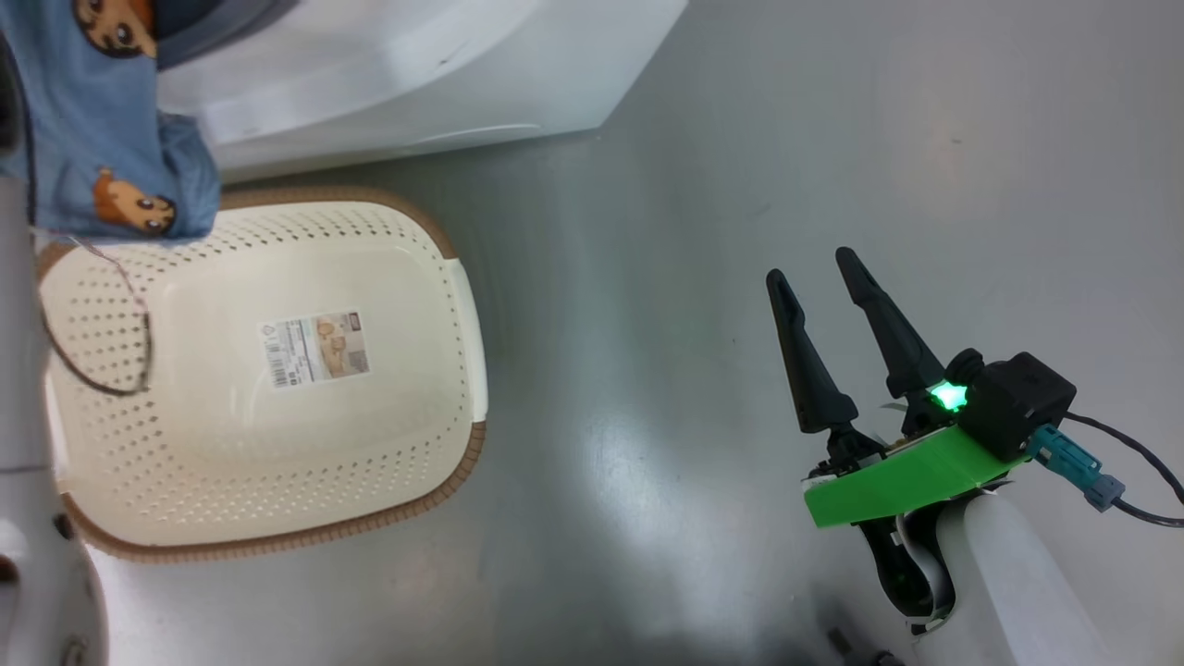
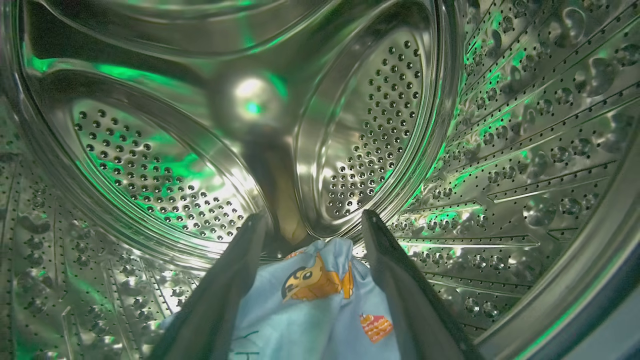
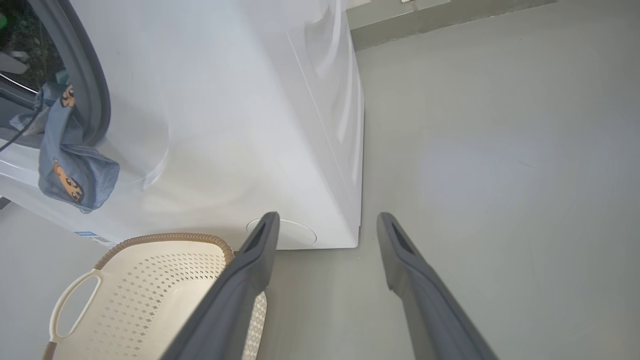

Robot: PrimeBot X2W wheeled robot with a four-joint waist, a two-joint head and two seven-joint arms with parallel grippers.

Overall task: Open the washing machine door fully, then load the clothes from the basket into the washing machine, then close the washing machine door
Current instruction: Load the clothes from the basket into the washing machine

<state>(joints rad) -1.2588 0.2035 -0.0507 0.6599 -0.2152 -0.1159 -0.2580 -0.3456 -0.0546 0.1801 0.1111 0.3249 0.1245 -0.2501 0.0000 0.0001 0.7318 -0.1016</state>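
My left gripper is inside the washing machine's perforated steel drum, fingers spread wide and open. Light blue clothes with orange cartoon prints lie loose between them. Part of the clothes hangs out over the grey gasket and down the white washing machine front. In the head view that fabric dangles above the basket, whose labelled bottom is bare. My right gripper hovers open over the floor, right of the basket. The washing machine door is out of view.
Grey floor stretches to the right of the washing machine and the basket. My pale left forearm runs up the head view's left edge. A dark cable trails from the right wrist.
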